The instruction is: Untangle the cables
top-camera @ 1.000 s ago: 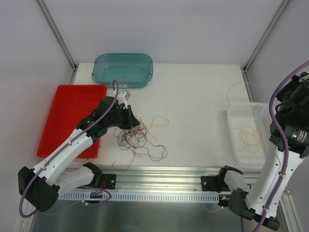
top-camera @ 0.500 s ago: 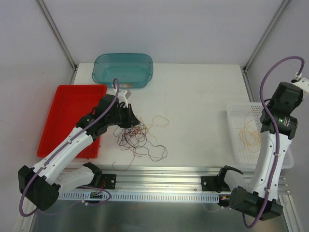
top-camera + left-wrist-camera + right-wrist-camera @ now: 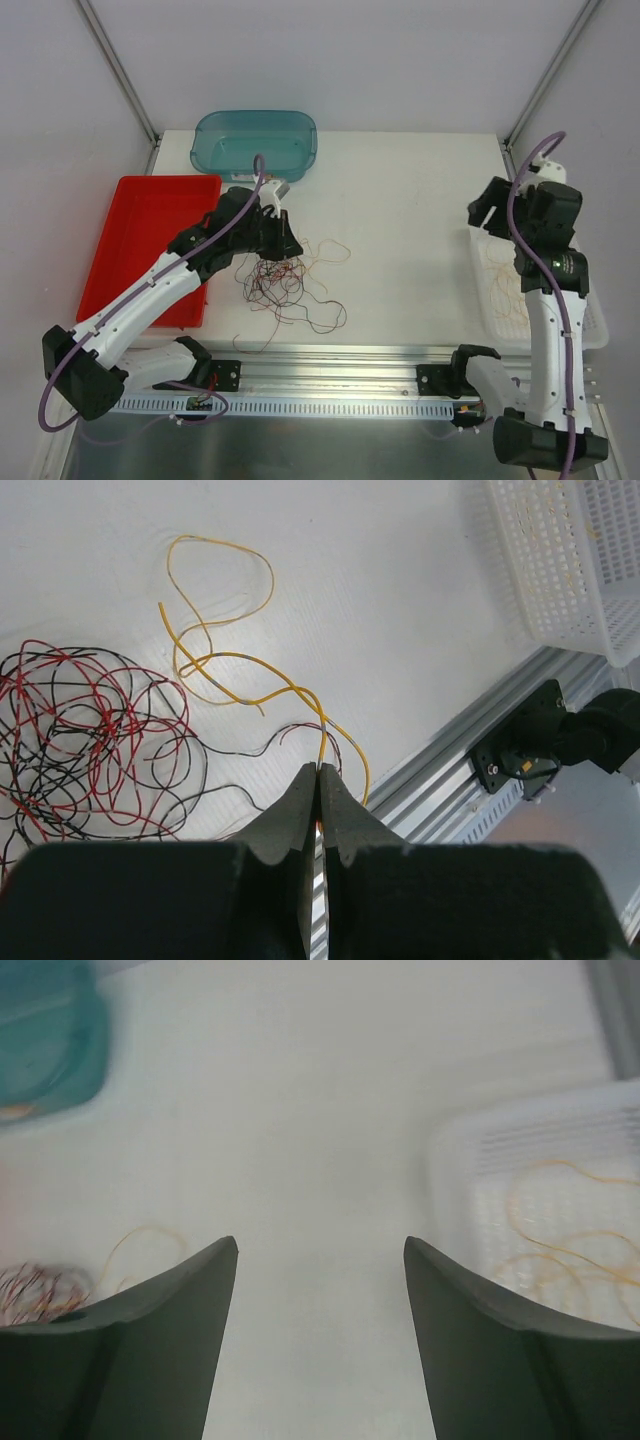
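The left hand [image 3: 318, 780] is clenching on a yellow cable [image 3: 321, 742], its two fingers pressing together with the thin wire pinched at their tips. It is hanging over the worktop [image 3: 400, 200] just to the right of the red tray [image 3: 140, 230], off the tray's far right corner. From the pinch the yellow cable is running out in a few loose open curls, which are lying on the worktop on the side away from the red tray. The tangle [image 3: 272, 282] of red and black cables is sitting on the worktop just beside the red tray's right edge. Whether the yellow cable is threading through it I cannot tell.

A blue-green tub [image 3: 205, 150] is standing just beyond the red tray's far right corner. A white basket [image 3: 575, 570] is sitting well apart from the red tray, at the opposite edge of the worktop, and more yellow loops [image 3: 545, 1162] are lying inside it.

The right hand [image 3: 320, 1247] is released, its fingers standing wide apart with nothing between them. It is hovering above the worktop well away from the red tray, by the basket's side that is facing the tray. A metal rail [image 3: 340, 365] is running along the worktop's near edge, passing the red tray's near right corner.
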{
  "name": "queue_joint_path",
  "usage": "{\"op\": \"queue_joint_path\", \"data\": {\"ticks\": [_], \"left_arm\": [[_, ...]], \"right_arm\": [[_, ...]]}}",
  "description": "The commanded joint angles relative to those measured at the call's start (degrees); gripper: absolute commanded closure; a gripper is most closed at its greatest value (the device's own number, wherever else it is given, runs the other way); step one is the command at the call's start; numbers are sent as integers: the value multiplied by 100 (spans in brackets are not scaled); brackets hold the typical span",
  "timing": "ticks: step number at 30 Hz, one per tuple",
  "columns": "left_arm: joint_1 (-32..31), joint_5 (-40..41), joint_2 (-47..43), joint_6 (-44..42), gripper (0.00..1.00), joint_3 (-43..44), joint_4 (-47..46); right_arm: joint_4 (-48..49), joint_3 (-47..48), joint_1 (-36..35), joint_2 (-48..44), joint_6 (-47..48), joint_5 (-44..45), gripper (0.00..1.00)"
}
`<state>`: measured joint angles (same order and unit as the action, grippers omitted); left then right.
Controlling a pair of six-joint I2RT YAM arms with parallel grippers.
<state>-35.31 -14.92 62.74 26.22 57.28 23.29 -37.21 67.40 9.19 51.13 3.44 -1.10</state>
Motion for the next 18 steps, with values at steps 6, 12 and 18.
{"op": "queue_joint_path", "data": {"ticks": [6,12,18], "left_arm": [[-564,-204,256,-644,100,565,9],[-732,-415,195,-952,100,653,18],[-776,-451,-16,-1048,100,618,18]], "right_arm": [[1680,-1026,-2436,229,332,-2465,30],[2718,-1606,-3546,871,289,-2605,30],[3658,-1853,-4161,1399,236,-2983,30]]}}
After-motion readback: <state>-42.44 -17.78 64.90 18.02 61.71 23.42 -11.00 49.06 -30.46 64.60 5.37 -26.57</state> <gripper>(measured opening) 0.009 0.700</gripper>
